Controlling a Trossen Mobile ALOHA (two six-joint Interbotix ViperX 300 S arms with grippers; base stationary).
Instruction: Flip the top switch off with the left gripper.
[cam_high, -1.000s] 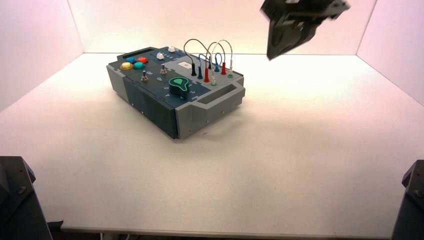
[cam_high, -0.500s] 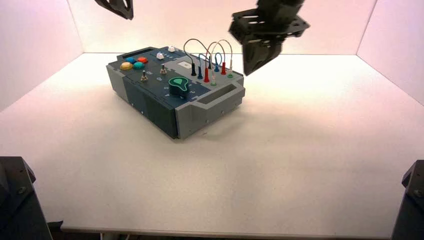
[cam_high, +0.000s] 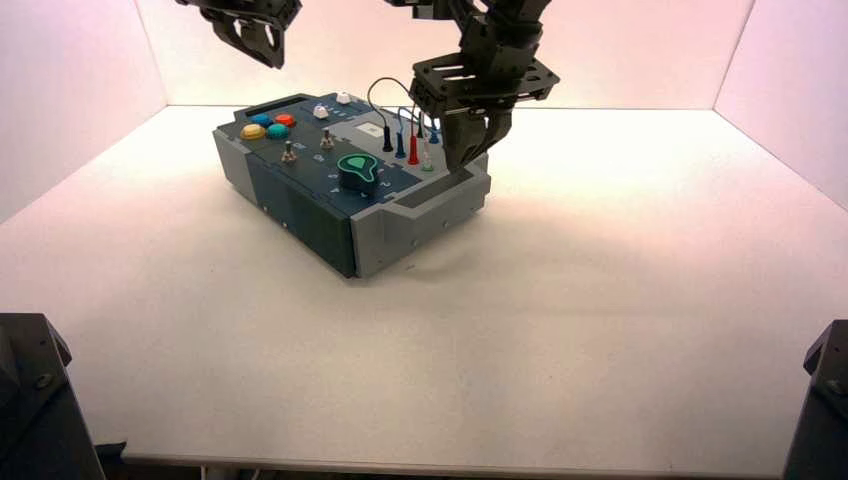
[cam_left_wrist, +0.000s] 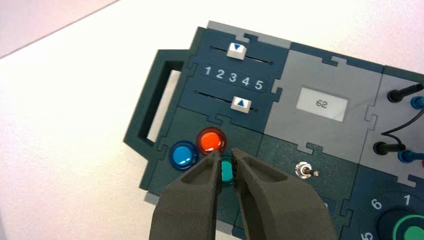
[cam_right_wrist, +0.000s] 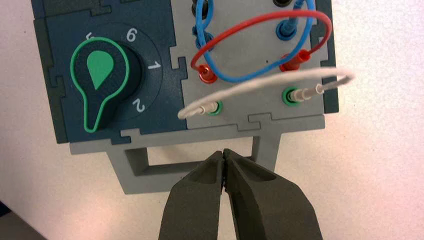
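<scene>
Left gripper (cam_high: 277, 62): in the high view, in the air beyond the box (cam_high: 300, 225); left wrist view shows its jaws slightly apart, with the green button (cam_left_wrist: 227, 171) seen partly behind them, red button (cam_left_wrist: 211, 140) and blue button (cam_left_wrist: 183, 155) just beside. Top switch (cam_left_wrist: 303, 171): silver toggle on the box's dark panel, apart from these jaws, on the side toward the knob (cam_high: 358, 172); display (cam_left_wrist: 322, 103), nearby, legible here only, reads "62". Second toggle (cam_high: 289, 152): plain in the high view, hidden behind the left jaws in their own wrist view. Right gripper (cam_high: 458, 168): jaws pressed together, above the grey handle (cam_right_wrist: 200, 162). White wire (cam_right_wrist: 265, 86): largely masked by this gripper in the high view, whole in the right wrist view, arching just beyond the jaws.
</scene>
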